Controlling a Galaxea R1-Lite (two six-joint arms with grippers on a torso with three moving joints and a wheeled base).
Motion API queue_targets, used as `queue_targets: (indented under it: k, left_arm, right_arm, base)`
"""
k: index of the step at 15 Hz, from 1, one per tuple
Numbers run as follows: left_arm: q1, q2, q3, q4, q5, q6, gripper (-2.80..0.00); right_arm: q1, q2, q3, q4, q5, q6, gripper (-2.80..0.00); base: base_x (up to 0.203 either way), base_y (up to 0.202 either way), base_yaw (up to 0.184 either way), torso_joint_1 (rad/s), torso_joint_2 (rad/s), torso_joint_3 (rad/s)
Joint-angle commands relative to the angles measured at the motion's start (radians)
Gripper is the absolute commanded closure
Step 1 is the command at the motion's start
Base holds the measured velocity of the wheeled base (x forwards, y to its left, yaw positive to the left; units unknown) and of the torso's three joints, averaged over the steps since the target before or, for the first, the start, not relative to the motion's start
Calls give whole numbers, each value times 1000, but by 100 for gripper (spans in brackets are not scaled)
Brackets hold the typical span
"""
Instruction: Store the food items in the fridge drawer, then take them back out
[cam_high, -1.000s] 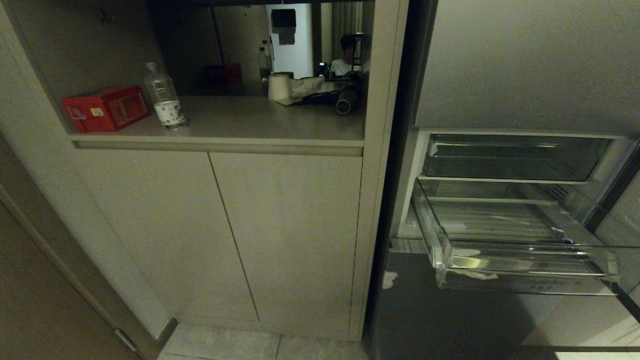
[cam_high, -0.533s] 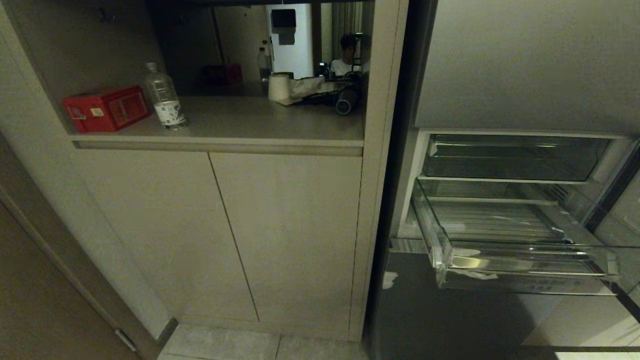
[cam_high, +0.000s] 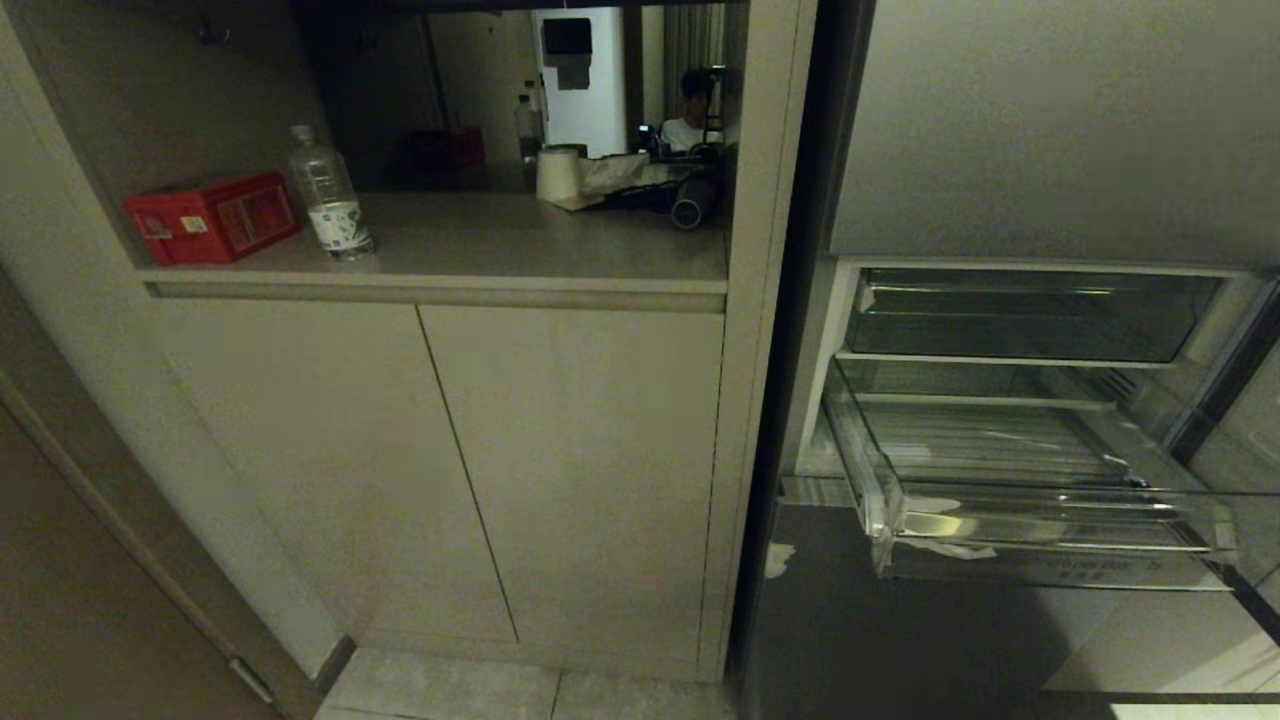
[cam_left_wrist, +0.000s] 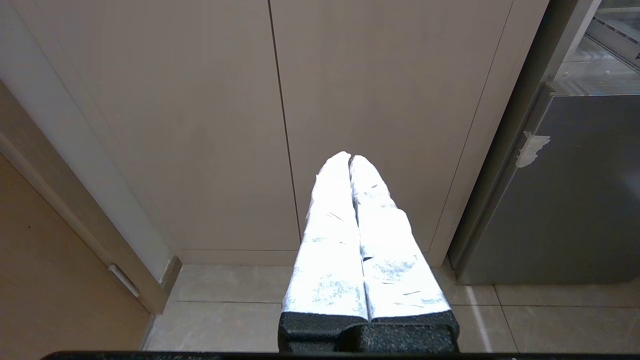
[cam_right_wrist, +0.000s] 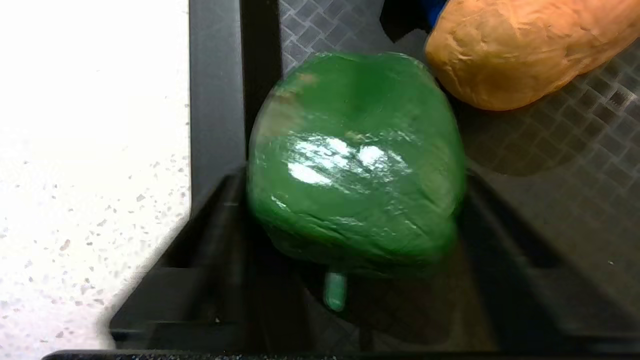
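R pincer (cam_right_wrist: 350, 210) fingers flank the green pepper (cam_right_wrist: 355, 160), clamp unclear; pepper lies on dark mesh mat, orange-brown food (cam_right_wrist: 520, 45) just beside it. L pincer (cam_left_wrist: 350, 157) together. Fridge drawer (cam_high: 1040, 540) pulled out.

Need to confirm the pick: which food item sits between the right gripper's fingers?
The glossy green pepper; the orange-brown item lies beside it, outside the fingers.

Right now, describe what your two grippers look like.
The left gripper has two long fingers wrapped in pale, scuffed white covering, tapering to rounded tips, on a black textured base. The right gripper shows only as two dark, black fingers, plain and unmarked. No cables visible.
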Motion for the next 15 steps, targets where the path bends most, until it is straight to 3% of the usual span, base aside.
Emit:
queue_targets:
  k: [1,8,15]
  left_arm:
    - [-1,1,0,0,0,0,0]
    - [-1,1,0,0,0,0,0]
    - [1,1,0,0,0,0,0]
  right_arm:
    - [0,-5,3,-2,2,-1,0]
    - [-18,-115,-14,16,30,16,0]
    - [10,-409,-184,105,79,203,0]
  base:
    - [0,0,0,0,0,0]
    - [0,0,0,0,0,0]
    - [0,0,0,0,0,0]
